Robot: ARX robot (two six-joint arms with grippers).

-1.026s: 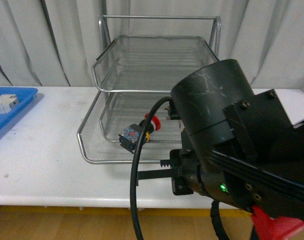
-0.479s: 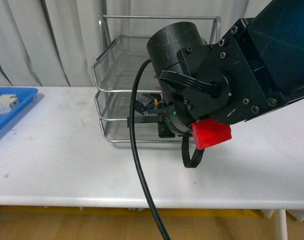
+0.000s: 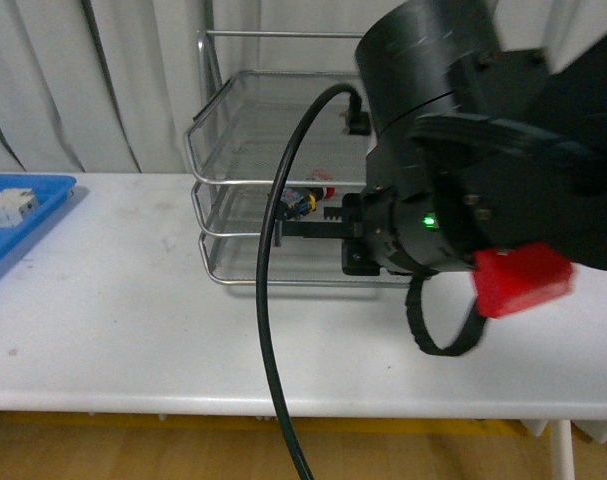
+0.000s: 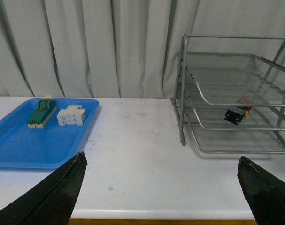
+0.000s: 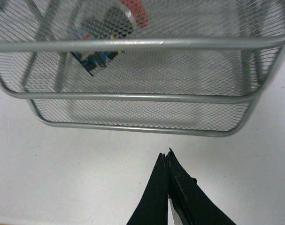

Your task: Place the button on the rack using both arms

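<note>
The button (image 3: 310,196), with a red cap and dark body, lies on its side in the middle tray of the silver wire rack (image 3: 215,86). It also shows in the left wrist view (image 4: 237,113) and, through the mesh, in the right wrist view (image 5: 103,33). My right gripper (image 5: 165,155) is shut and empty, just in front of the rack's (image 5: 133,44) tray fronts; in the front view its fingers (image 3: 295,227) point at the rack. My left gripper (image 4: 161,158) is open and empty, high over the table, well away from the rack (image 4: 182,89).
A blue plastic tray (image 4: 20,147) at the table's left holds a green-topped block (image 4: 41,112) and a white block (image 4: 72,116). My right arm's bulk and its black cable (image 3: 268,330) hide much of the rack in the front view. Curtains hang behind.
The tray holding the button was pulled out towards me a second ago; it now sits pushed in, flush with the other trays. My right arm has swung up and back.
</note>
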